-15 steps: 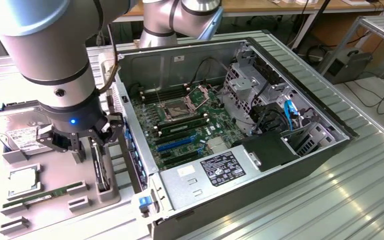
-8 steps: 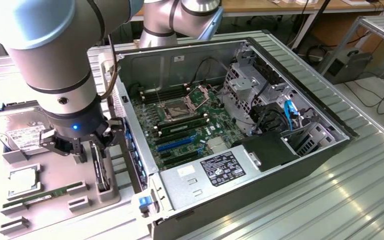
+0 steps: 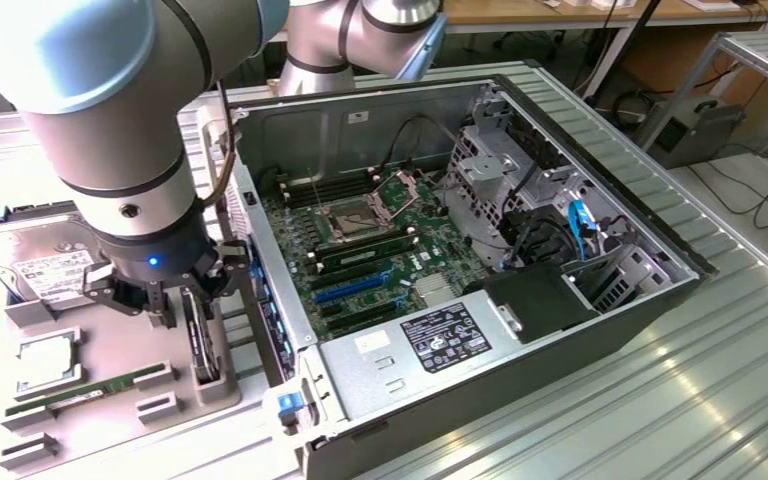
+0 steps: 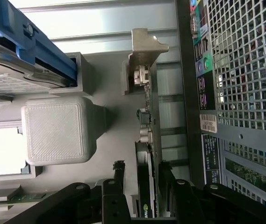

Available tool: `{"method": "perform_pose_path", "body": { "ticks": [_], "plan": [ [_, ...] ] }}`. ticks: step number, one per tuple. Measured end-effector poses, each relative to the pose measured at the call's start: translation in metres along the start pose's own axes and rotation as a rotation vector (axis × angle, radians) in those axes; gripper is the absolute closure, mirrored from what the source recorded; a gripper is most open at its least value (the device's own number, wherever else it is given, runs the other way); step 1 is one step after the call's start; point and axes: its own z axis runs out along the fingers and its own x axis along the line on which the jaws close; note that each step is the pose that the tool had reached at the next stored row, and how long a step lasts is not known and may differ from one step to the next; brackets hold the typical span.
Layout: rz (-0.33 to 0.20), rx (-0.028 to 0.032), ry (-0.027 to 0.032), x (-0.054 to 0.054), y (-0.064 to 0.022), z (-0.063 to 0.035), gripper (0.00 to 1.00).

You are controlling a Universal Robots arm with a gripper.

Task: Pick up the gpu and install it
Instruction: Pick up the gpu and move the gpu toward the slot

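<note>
The gpu [image 4: 147,116] stands on edge in a grey holder slot, a thin dark card with its silver bracket [image 4: 144,49] at the far end. My gripper [image 4: 142,175] straddles the card's near end. One black finger [image 4: 119,173] stands a small gap off one face, and the other sits close against the opposite face, so the jaws look open. In the exterior view the gripper [image 3: 177,300] hangs low over the gpu [image 3: 195,338], just outside the open computer case [image 3: 624,300] on the exterior view's left.
The grey parts tray [image 3: 117,430] also carries a hard drive [image 3: 48,268] in a blue frame, a processor [image 3: 44,357] and a green memory stick [image 3: 91,390]. A white printed block [image 4: 58,130] rises beside the card. The case's rear grille [image 4: 245,70] runs close along the card's other side.
</note>
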Motion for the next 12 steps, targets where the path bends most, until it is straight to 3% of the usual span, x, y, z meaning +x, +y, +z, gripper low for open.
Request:
{"method": "perform_pose_path", "body": {
  "ticks": [7, 8, 10, 11, 12],
  "plan": [
    [0.0, 0.0, 0.0, -0.0012, 0.0001, 0.0005, 0.59],
    [0.0, 0.0, 0.0, -0.0012, 0.0001, 0.0005, 0.66],
    [0.0, 0.0, -0.0001, -0.0012, 0.0, 0.0005, 0.66],
    [0.0, 0.0, -0.0001, -0.0012, 0.0, 0.0005, 0.73],
    [0.0, 0.0, 0.0, -0.0012, 0.0, 0.0005, 0.73]
  ]
}}
